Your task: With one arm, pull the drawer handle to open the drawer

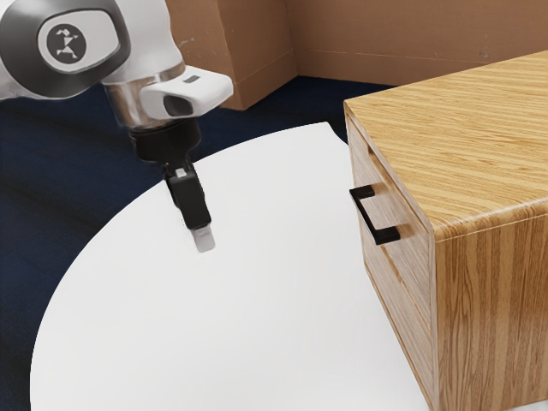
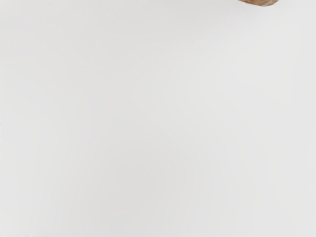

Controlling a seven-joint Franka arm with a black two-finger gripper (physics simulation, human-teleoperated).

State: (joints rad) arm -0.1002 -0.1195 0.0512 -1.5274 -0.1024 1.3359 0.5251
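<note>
Exterior view: fingers (image 1: pixel 195 214) hang above the bare tabletop (image 1: pixel 257 325), well apart from the handle (image 1: pixel 366 216) and probably staged for an approach. They are seen edge-on, so I cannot tell their gap. The drawer (image 1: pixel 392 195) looks shut.

Claw (image 1: pixel 203 240) over white table (image 1: pixel 257 334), well apart from black drawer handle (image 1: pixel 374 214)

A round white table (image 1: pixel 257 342) stands on a dark blue floor (image 1: pixel 60 180). Behind it runs a plain brown wall (image 1: pixel 411 34) with a paler line low along it, and a brown corner (image 1: pixel 235 51) juts forward. The light is soft and even
</note>
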